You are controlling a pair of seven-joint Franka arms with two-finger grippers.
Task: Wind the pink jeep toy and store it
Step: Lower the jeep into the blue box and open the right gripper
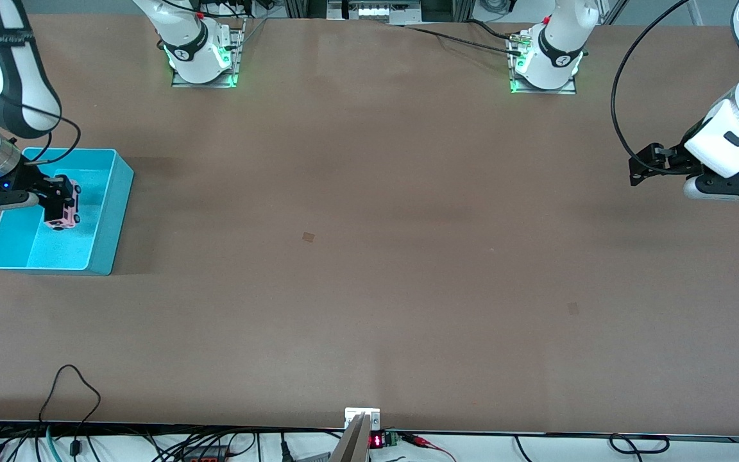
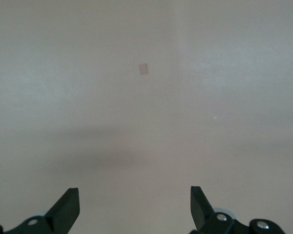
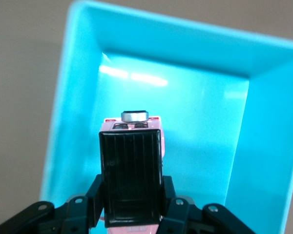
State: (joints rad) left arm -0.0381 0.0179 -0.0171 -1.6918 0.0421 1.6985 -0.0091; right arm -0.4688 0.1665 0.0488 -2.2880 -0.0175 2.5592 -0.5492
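The right gripper (image 1: 56,200) covers part of the jeep (image 1: 68,208) in the front view, but some of its pink body and wheels show. In the right wrist view the jeep's (image 3: 132,173) sides sit between the fingers (image 3: 95,200) and its underside is hidden; whether it touches the bin (image 3: 205,161) floor cannot be told. The bin's near corners run off that picture. The left gripper (image 2: 135,207) shows only its fingertips in its own wrist view, and the left arm is cut by the front view's edge.
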